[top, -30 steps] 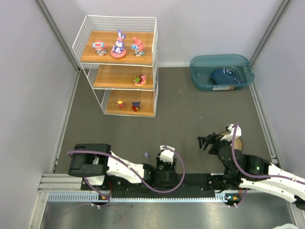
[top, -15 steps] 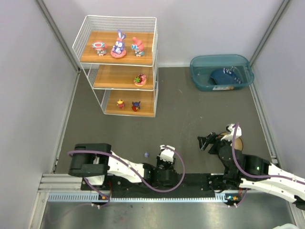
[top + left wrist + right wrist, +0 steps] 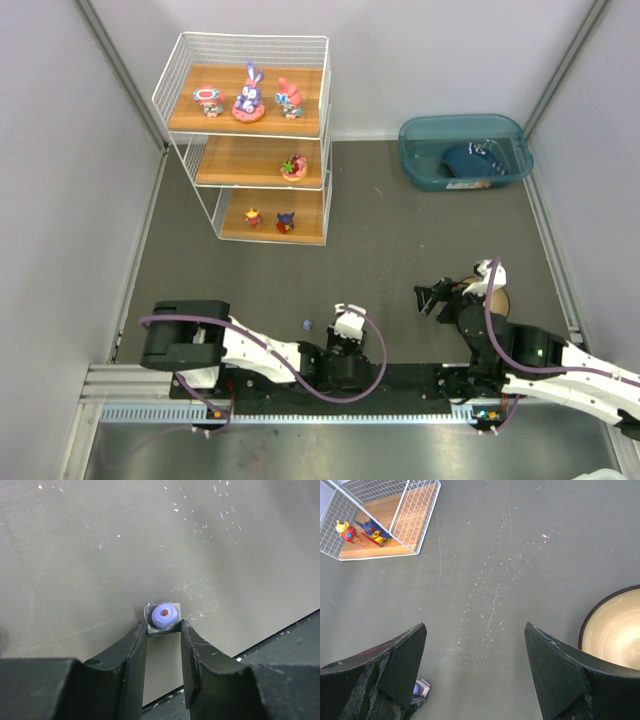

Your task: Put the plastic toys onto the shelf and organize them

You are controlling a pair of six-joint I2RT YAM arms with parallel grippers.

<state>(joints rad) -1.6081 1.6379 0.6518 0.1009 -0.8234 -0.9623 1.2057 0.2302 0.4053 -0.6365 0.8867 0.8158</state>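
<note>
Left end effector [image 3: 163, 626]: clamped on tiny purple bit [image 3: 164, 614], likely for carrying to shelf [image 3: 225, 165].
Right end effector [image 3: 475, 635]: jaws apart, empty, clear of the pickup.

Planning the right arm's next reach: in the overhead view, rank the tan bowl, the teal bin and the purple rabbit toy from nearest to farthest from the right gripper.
1. The bowl, just right of the right gripper.
2. The bin, ahead near the back wall.
3. The rabbit toy, far left, on the shelf top board.
</note>
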